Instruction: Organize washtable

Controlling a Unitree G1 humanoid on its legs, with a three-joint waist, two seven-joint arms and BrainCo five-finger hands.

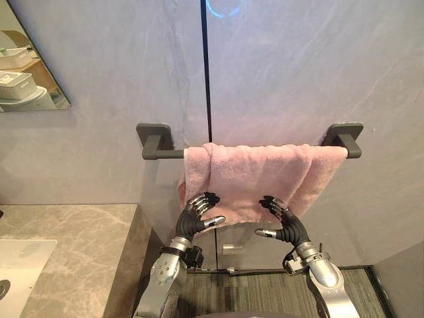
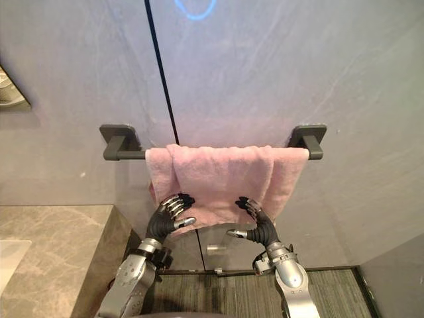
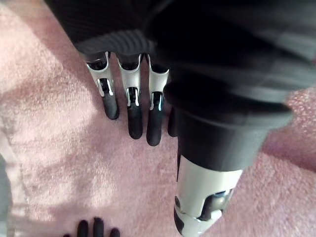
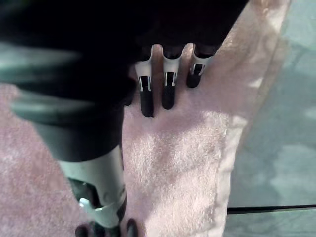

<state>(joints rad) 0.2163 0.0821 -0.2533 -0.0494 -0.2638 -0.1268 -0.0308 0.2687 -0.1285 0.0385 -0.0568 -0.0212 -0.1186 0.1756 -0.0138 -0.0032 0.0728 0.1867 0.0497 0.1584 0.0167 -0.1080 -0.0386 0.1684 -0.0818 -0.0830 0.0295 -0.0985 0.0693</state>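
Observation:
A pink towel (image 1: 258, 173) hangs folded over a dark grey towel bar (image 1: 169, 154) on the wall, spread toward the bar's right end. My left hand (image 1: 197, 217) rests against the towel's lower left part. Its fingers (image 3: 134, 109) lie straight and flat on the cloth, thumb spread to the side. My right hand (image 1: 285, 222) presses the lower right part the same way, with its fingers (image 4: 166, 89) straight on the towel (image 4: 180, 163) near its side edge. Both hands are open, and neither has cloth pinched in it.
A grey marble countertop (image 1: 73, 242) with a white sink (image 1: 20, 265) lies at the lower left. A mirror (image 1: 26, 73) hangs at the upper left. The striped floor mat (image 1: 258, 291) lies below the towel. A black vertical seam (image 1: 205, 66) splits the wall.

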